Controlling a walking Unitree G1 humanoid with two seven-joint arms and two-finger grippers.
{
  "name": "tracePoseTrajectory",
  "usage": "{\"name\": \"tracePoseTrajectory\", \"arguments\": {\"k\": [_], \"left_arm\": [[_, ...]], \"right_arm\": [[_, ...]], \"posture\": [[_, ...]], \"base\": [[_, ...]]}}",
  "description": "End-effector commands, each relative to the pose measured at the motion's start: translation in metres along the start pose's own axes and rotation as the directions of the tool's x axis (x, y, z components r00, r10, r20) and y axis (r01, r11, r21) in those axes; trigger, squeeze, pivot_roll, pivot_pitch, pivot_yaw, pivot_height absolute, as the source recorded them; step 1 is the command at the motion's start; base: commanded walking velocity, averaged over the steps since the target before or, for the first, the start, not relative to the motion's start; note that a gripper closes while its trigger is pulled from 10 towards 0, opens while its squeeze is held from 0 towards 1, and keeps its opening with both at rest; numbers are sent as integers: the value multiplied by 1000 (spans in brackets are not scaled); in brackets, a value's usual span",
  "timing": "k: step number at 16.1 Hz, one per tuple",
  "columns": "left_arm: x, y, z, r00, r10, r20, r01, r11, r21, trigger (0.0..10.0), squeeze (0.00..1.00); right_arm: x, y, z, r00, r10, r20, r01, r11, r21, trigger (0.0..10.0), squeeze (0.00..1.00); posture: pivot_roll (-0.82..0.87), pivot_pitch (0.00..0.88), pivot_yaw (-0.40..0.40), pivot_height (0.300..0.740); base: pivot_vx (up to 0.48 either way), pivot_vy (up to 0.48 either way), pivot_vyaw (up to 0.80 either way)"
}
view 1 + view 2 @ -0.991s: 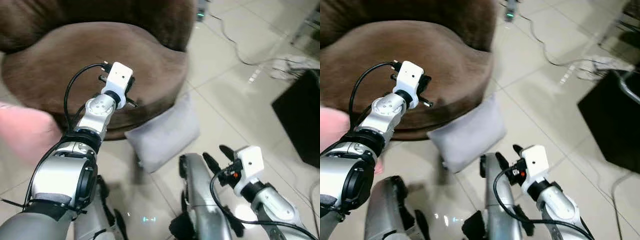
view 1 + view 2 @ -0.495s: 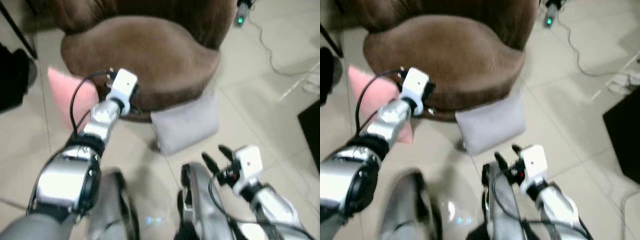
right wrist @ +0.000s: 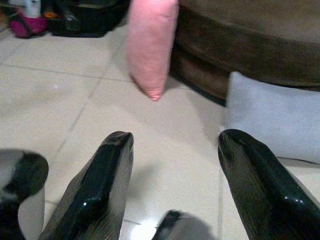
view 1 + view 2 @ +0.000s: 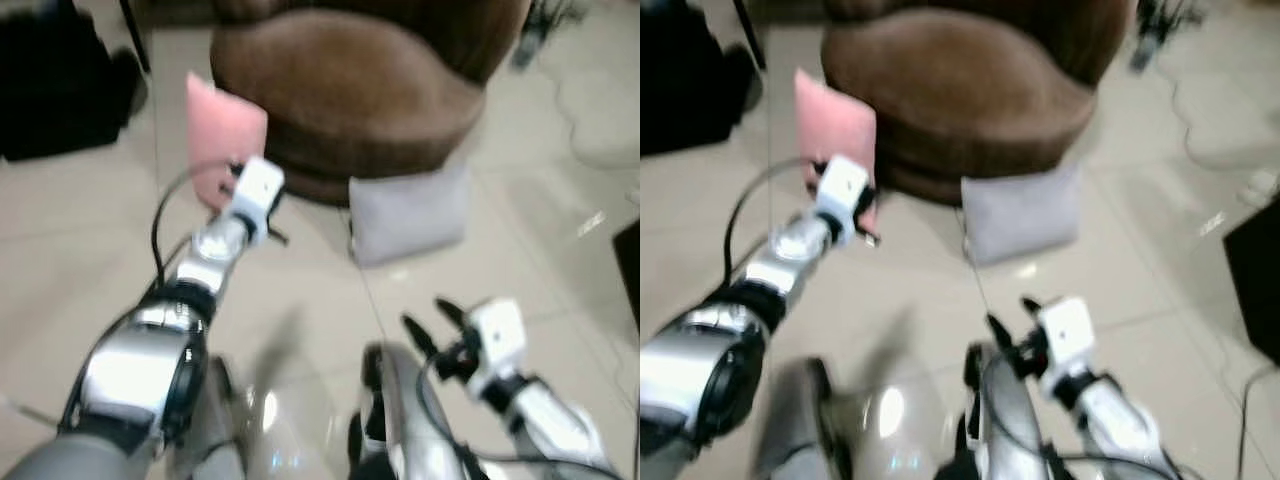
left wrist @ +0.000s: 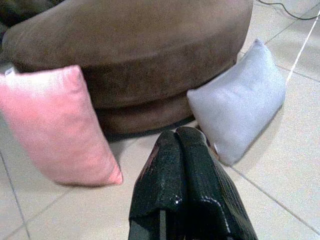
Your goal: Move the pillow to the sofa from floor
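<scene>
On the tiled floor (image 4: 90, 260) in front of the round brown sofa (image 4: 350, 90), two pillows lean against its base: a pink pillow (image 4: 222, 135) on the robot's left and a grey pillow (image 4: 408, 213) further right, near each other but apart. The left gripper (image 5: 182, 165) reaches out toward the sofa's base between them, its fingers pressed together with nothing held. The right gripper (image 3: 175, 170) sits lower and closer to the robot's body, above bare tile, its two fingers (image 3: 100, 190) spread wide apart and empty. A black object (image 4: 50, 85) stands on the floor to the far left.
</scene>
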State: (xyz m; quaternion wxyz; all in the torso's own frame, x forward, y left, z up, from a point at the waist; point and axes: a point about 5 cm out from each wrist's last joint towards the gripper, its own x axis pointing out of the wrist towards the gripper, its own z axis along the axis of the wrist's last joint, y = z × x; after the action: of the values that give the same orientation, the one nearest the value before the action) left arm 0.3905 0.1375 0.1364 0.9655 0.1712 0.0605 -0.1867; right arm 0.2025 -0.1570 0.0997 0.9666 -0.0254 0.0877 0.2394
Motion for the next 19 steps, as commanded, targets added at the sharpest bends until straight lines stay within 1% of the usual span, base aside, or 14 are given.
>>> {"name": "tracePoseTrajectory", "arguments": {"k": [1, 4, 7, 8, 9, 11, 13, 14, 15, 16, 17, 19], "left_arm": [[-1, -1, -5, 1000, -6, -16, 6, 1000, -6, 10000, 0], [-2, -7, -11, 1000, -13, -28, 13, 1000, -18, 10000, 0], [-3, -13, -15, 999, -28, -35, 27, 999, -19, 10000, 0], [-3, -14, -17, 999, -31, -36, 31, 999, -23, 10000, 0], [-3, -18, -20, 998, -39, -45, 39, 999, -12, 10000, 0], [-4, -23, -24, 997, -46, -64, 45, 999, -12, 10000, 0], [-7, -40, -39, 990, -79, -114, 75, 996, -39, 10000, 0], [-7, -44, -42, 989, -96, -113, 89, 994, -64, 10000, 0], [-7, -52, -43, 990, -102, -97, 90, 989, -120, 10000, 0], [-7, -54, -43, 990, -107, -95, 95, 987, -127, 10000, 0], [-7, -64, -43, 988, -138, -75, 130, 986, -104, 10000, 0], [-9, -71, -47, 984, -162, -78, 154, 983, -103, 10000, 0]], "right_arm": [[-3, -3, -2, 1000, -13, -19, 13, 1000, -13, 10000, 0], [-1, -7, -1, 999, -26, -29, 26, 1000, -16, 10000, 0], [-1, -8, -5, 998, -28, -48, 27, 999, -27, 10000, 0], [-1, -9, -6, 998, -33, -50, 32, 999, -23, 10000, 0], [0, -9, -7, 998, -37, -54, 36, 999, -18, 10000, 0], [1, -10, -11, 997, -56, -50, 56, 998, 4, 10000, 0], [11, -6, -26, 993, -94, -67, 97, 994, 44, 10000, 0], [14, -3, -28, 993, -92, -69, 95, 994, 49, 10000, 0], [22, 0, -31, 994, -86, -71, 90, 994, 64, 10000, 0], [23, 0, -32, 994, -83, -71, 88, 994, 68, 10000, 0], [26, -1, -36, 993, -83, -84, 89, 993, 73, 10000, 0], [29, -3, -42, 992, -85, -89, 92, 994, 67, 10000, 0]], "posture": [[-357, 214, -57, 520], [-355, 217, -67, 520], [-348, 222, -73, 550], [-347, 222, -73, 560], [-344, 222, -73, 580], [-340, 217, -71, 595], [-334, 211, -67, 615], [-330, 210, -67, 620], [-315, 209, -67, 635], [-311, 209, -67, 640], [-296, 204, -68, 655], [-286, 191, -67, 675]], "base": [[0, 0, 0], [0, 0, 0], [0, 0, 0], [0, 0, 0], [0, 0, 0], [0, 0, 0], [0, 0, 0], [0, 0, 0], [0, 0, 0], [0, 0, 0], [0, 0, 0], [0, 0, 0]]}}
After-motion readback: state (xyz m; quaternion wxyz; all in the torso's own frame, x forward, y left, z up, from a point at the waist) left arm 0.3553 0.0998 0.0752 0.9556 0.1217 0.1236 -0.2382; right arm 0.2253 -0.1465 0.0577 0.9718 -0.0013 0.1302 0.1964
